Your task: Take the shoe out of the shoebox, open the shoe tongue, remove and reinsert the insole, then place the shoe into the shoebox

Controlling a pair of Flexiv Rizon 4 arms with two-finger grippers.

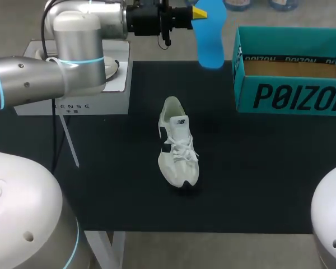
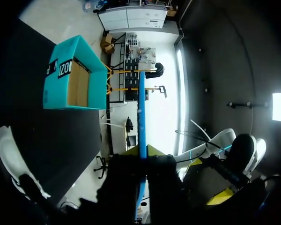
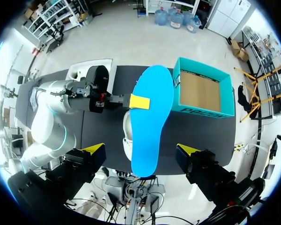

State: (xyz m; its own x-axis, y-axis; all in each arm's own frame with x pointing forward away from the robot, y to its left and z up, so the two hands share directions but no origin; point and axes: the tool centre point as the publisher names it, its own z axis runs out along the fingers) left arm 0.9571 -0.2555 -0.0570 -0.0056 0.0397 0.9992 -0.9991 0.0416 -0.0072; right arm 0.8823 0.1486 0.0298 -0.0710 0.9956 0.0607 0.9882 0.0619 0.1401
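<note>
The shoebox [image 1: 291,95] stands right of my left gripper [image 1: 197,12]; the shoe [image 1: 177,143] lies below it, nearer me, heel opening at the far end. That gripper is clenched on the blue insole [image 1: 210,33], its length crossing the jaws, roughly along the shoe; my right gripper [image 3: 140,151] is spread wide, holding nothing.

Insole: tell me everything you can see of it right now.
The insole is bright blue, flat and foot-shaped, looks like foam, and is fully out of the white shoe. The left hand is shut on one long edge, holding it in the air over the table, near the teal shoebox. Nothing else touches it.
</note>
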